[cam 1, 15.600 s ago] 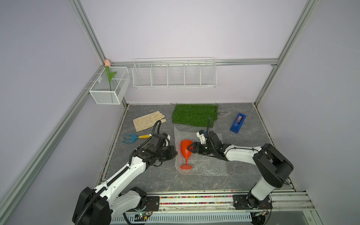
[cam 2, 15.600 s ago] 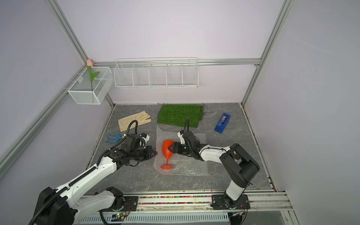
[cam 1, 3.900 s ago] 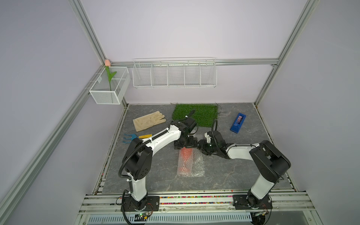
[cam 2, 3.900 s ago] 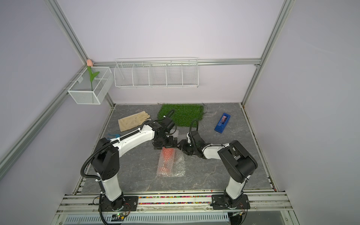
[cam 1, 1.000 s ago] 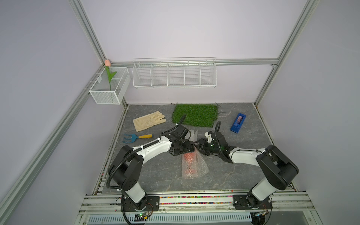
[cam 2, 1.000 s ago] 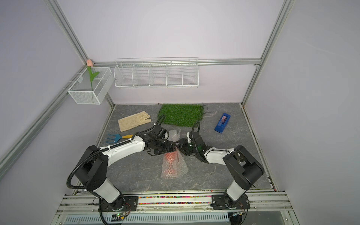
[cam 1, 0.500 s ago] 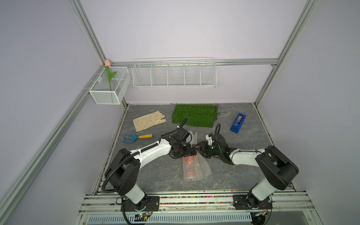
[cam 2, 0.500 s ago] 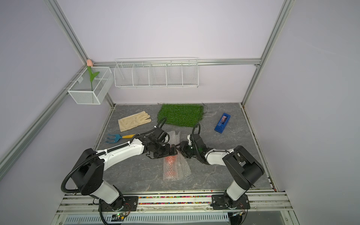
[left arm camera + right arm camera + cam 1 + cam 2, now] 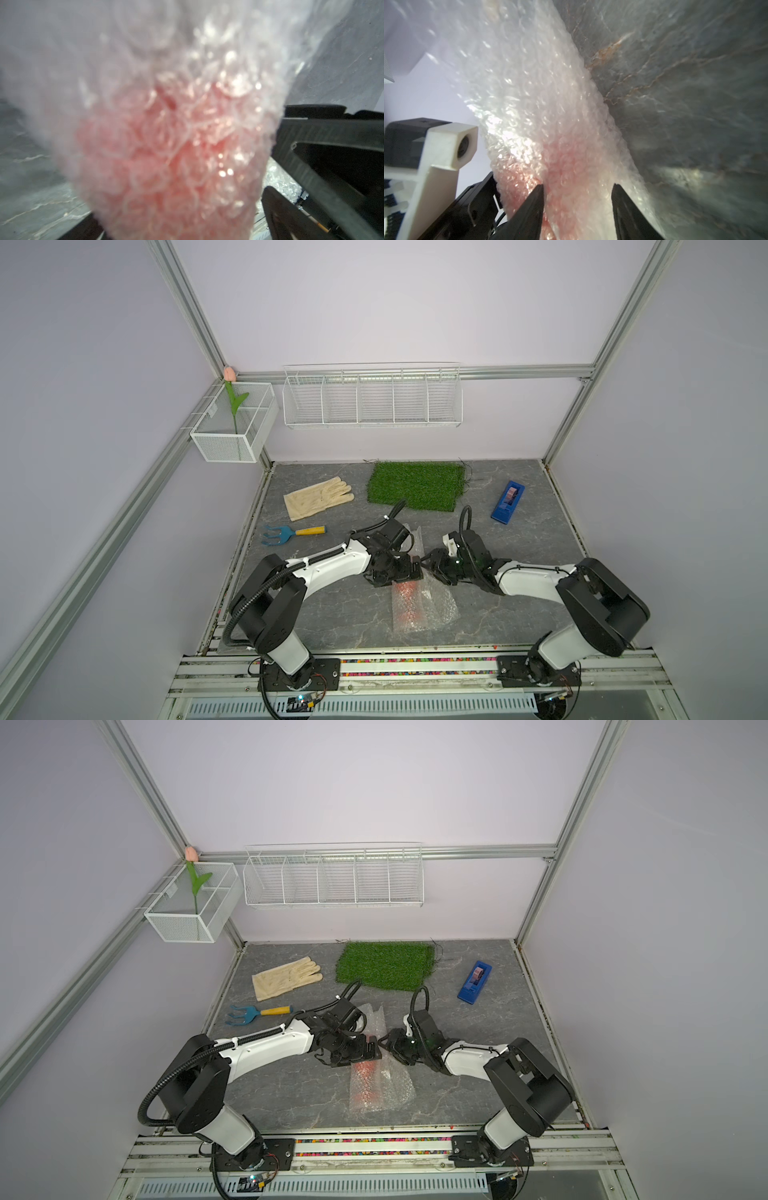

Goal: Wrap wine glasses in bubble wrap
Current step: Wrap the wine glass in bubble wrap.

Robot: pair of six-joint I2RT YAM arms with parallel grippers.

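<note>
One goblet (image 9: 405, 601), inside one sheet of bubble wrap (image 9: 436, 608). One turf mat (image 9: 415, 485), one glove (image 9: 318, 502), one hand rake (image 9: 291, 533) and one tape dispenser (image 9: 508, 502) on the floor. On the walls, one wire rack (image 9: 372, 406) with five compartments and one mesh basket (image 9: 226, 448) with one tulip (image 9: 235, 404). Two arms, the left arm (image 9: 332, 568) and the right arm (image 9: 532, 578), and two grippers, the left gripper (image 9: 405, 576) and the right gripper (image 9: 432, 566).

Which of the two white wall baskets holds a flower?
The small mesh basket in the corner, holding a pink tulip; the long divided rack doesn't.
</note>
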